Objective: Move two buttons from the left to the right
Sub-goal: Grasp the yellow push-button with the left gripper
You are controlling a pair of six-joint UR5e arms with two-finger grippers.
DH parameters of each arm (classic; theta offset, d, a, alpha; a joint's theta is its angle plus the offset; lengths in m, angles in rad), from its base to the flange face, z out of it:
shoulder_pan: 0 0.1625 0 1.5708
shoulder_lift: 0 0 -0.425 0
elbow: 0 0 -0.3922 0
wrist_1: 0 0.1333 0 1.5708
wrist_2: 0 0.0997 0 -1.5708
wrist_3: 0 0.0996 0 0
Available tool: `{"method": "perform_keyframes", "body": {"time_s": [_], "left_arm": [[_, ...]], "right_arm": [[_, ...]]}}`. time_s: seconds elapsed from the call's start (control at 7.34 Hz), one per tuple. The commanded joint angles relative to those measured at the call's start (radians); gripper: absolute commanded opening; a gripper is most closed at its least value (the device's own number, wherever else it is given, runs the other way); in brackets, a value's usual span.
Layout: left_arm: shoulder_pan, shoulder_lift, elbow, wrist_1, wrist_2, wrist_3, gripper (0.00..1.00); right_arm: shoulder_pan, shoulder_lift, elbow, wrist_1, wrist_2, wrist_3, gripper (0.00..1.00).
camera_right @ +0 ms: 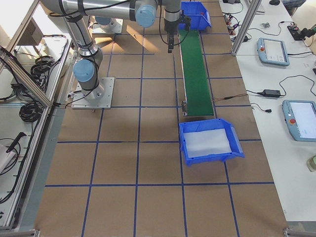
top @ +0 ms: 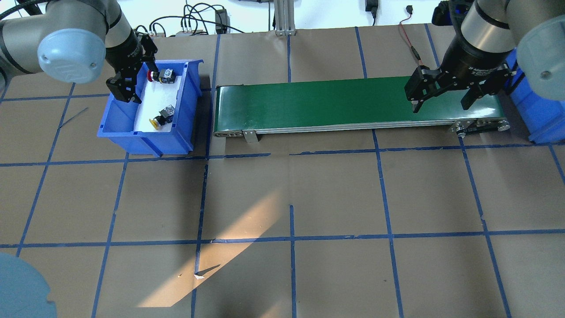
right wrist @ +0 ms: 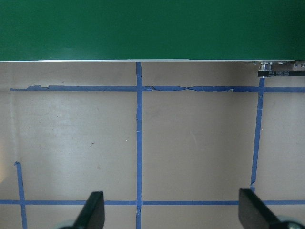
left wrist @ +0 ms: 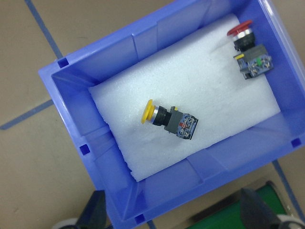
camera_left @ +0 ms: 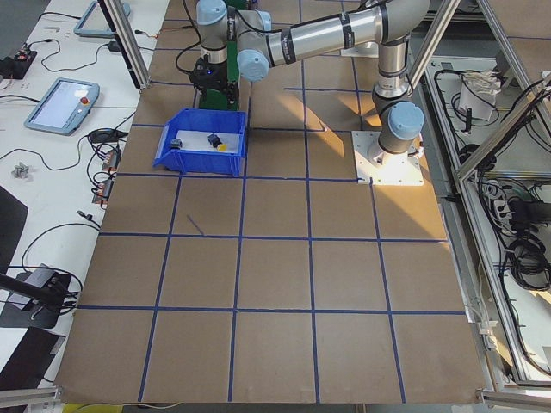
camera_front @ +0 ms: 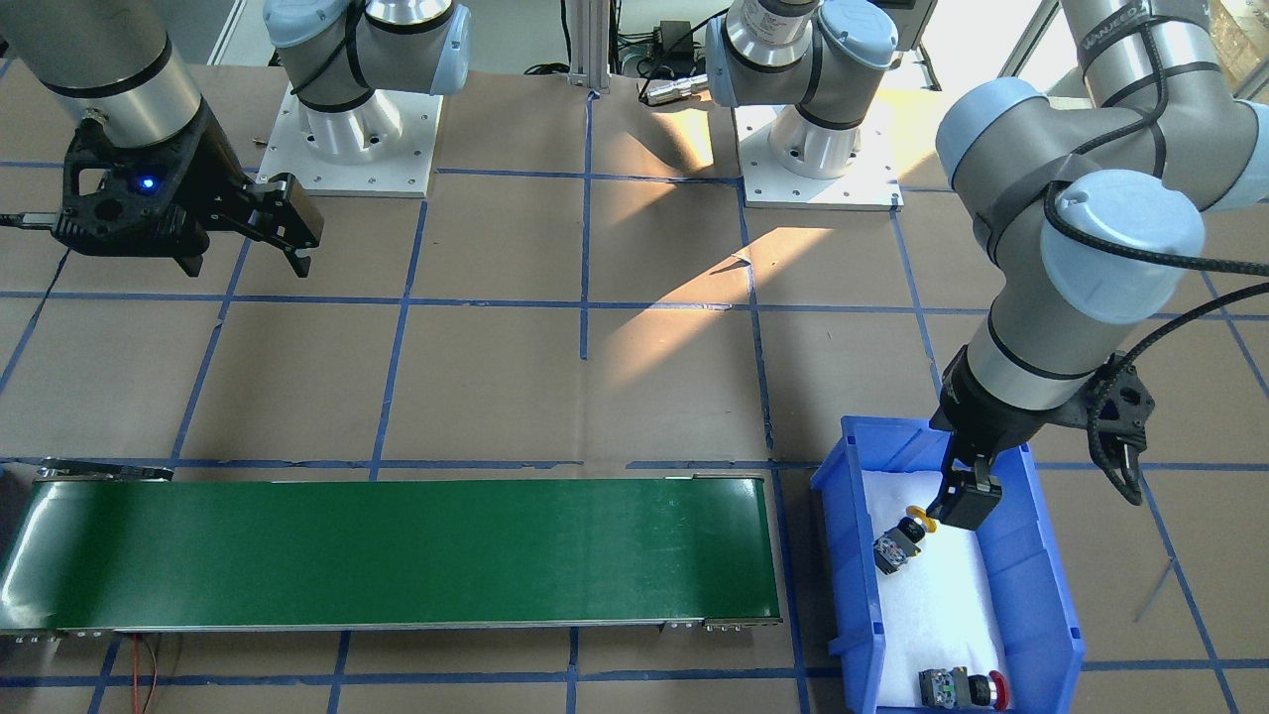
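Note:
Two buttons lie on white foam in a blue bin (top: 145, 142). The yellow-capped button (left wrist: 169, 119) rests on its side near the middle of the foam. Near one end wall is the red-capped button (left wrist: 248, 47), also on its side. My left gripper (top: 134, 75) hangs open above the bin, touching neither button, and its fingertips (left wrist: 95, 214) show at the bottom of the left wrist view. Over the table beside the green conveyor belt (top: 331, 101) my right gripper (top: 440, 105) is open and holds nothing.
A second blue bin (camera_right: 210, 155) holding only white foam stands beyond the conveyor's right end. Brown paper with blue tape lines covers the table (top: 291, 198). The two arm bases (camera_front: 347, 149) sit on white plates at the robot's side.

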Motion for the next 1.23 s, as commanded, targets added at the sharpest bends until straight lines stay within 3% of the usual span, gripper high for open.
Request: {"method": "perform_keyframes", "body": {"time_s": [0.0, 0.27, 0.68, 1.09], "left_arm": [[0.027, -0.075, 0.003, 0.075, -0.036, -0.207, 1.00], [0.078, -0.127, -0.010, 0.124, -0.111, -0.351, 1.00], [0.070, -0.225, -0.031, 0.247, -0.099, -0.475, 0.99], [0.060, -0.241, -0.104, 0.328, -0.097, -0.475, 0.95]], "right_arm": [[0.000, 0.000, 0.000, 0.000, -0.001, 0.000, 1.00], [0.002, -0.002, 0.014, 0.000, 0.002, 0.000, 1.00], [0.002, -0.002, 0.014, -0.002, 0.002, 0.000, 1.00], [0.002, -0.002, 0.014, -0.003, 0.001, -0.002, 1.00]]}}
